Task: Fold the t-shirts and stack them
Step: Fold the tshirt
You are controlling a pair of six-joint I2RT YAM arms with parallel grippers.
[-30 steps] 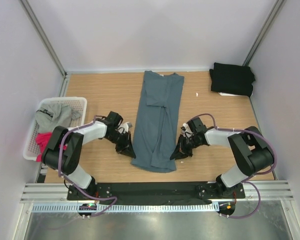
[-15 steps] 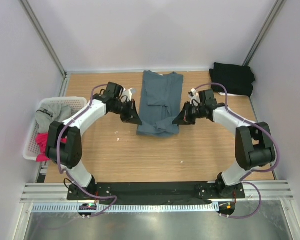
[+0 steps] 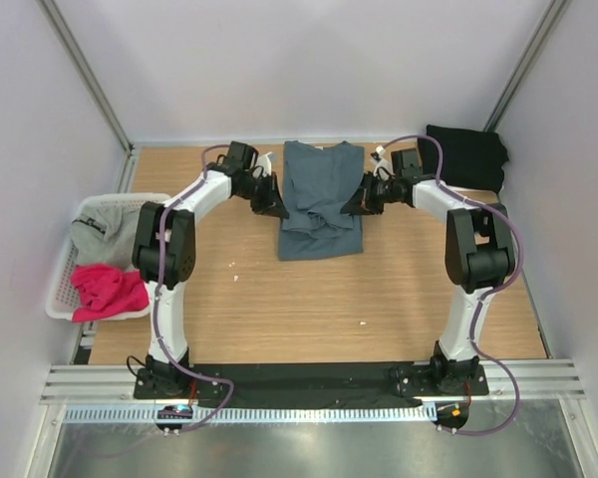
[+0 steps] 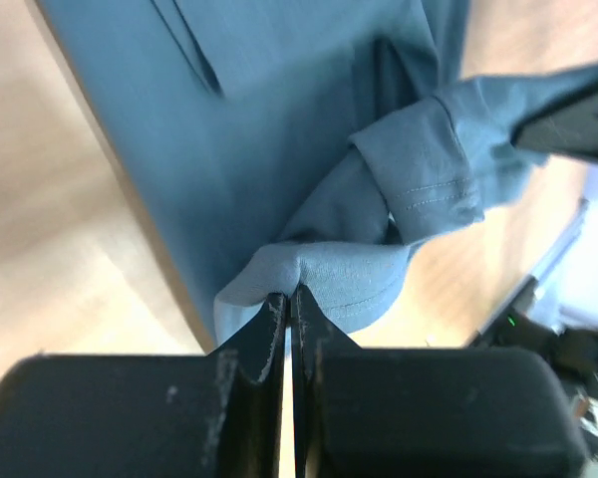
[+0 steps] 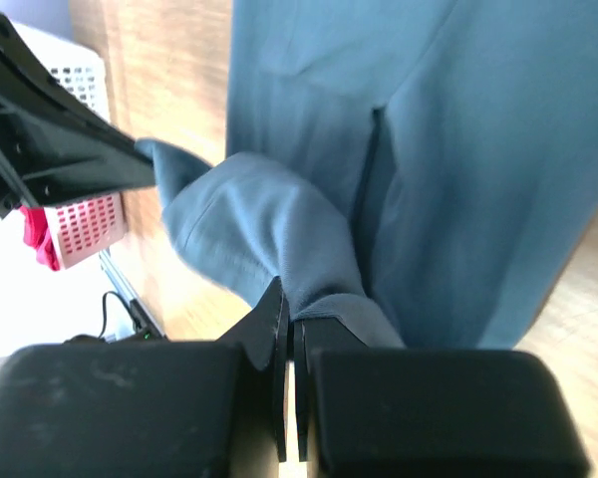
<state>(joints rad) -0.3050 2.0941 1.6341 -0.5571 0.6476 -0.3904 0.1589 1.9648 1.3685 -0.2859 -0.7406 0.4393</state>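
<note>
A slate blue-grey t-shirt [image 3: 321,204] lies at the far middle of the table, its near half doubled back over the far half. My left gripper [image 3: 275,207] is shut on the hem's left corner [image 4: 324,274], pinched right at the fingertips [image 4: 291,295]. My right gripper [image 3: 350,205] is shut on the hem's right corner [image 5: 329,289], and the lifted cloth sags between the two. A black t-shirt [image 3: 464,157] lies folded at the far right corner. A light grey t-shirt [image 3: 105,231] and a bright pink t-shirt [image 3: 108,289] sit in the basket.
The white slatted basket [image 3: 159,204] stands at the table's left edge, beside the left arm. Grey walls with metal posts close in the table at the back and on both sides. Bare wood [image 3: 309,309] stretches from the shirt to the arm bases.
Both grippers carried the blue-grey shirt's near hem away from the bases toward its collar, doubling the shirt over. The arms now reach far across the table.
</note>
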